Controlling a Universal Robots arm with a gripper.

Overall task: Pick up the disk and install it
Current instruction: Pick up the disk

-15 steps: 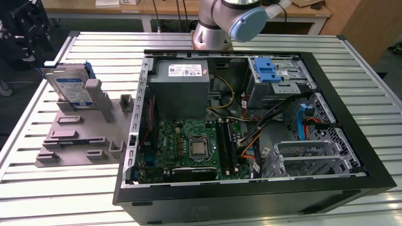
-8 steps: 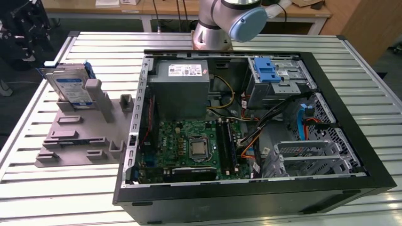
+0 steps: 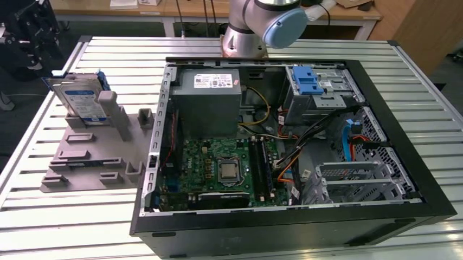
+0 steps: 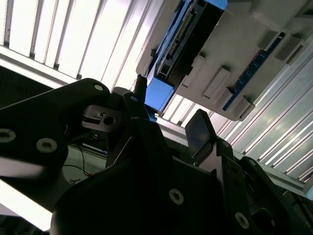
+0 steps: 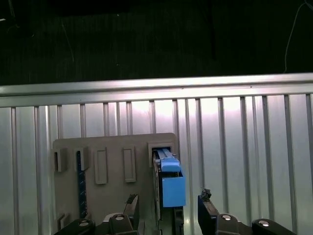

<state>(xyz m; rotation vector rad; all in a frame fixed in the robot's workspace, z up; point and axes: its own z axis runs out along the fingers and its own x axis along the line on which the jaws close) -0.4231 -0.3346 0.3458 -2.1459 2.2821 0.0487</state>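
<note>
Grey plastic forms the fixture (image 3: 94, 157) that holds the disk (image 3: 78, 100) upright on its short edge in a slot, probably so both broad faces are free for a pinch from above. In the exterior view this fixture sits on the slatted metal table (image 3: 43, 216) at about nine o'clock from the open computer case (image 3: 289, 230). The drive bay (image 3: 318, 89) with its blue latch waits at roughly one o'clock inside that case, well apart from the disk. The disk is not yet picked up and rests wholly in its slot. In the first wrist view the gripper (image 5: 168, 208) looks straight down on the disk (image 5: 172, 188), aligned with its thin blue-framed top edge. Its jaws are spread wide, with one of the fingers (image 5: 205, 205) on each side and clear gaps to the frame, so nothing is gripped. The second wrist view shows the same straddle at a slant, the gripper (image 4: 168, 105) hanging above the disk (image 4: 186, 36), seemingly some way off. The arm (image 3: 253, 24) rises from its base at twelve o'clock of the case and leaves the exterior view upward, so the wrist likely reaches out high and points its tool down at the fixture
</note>
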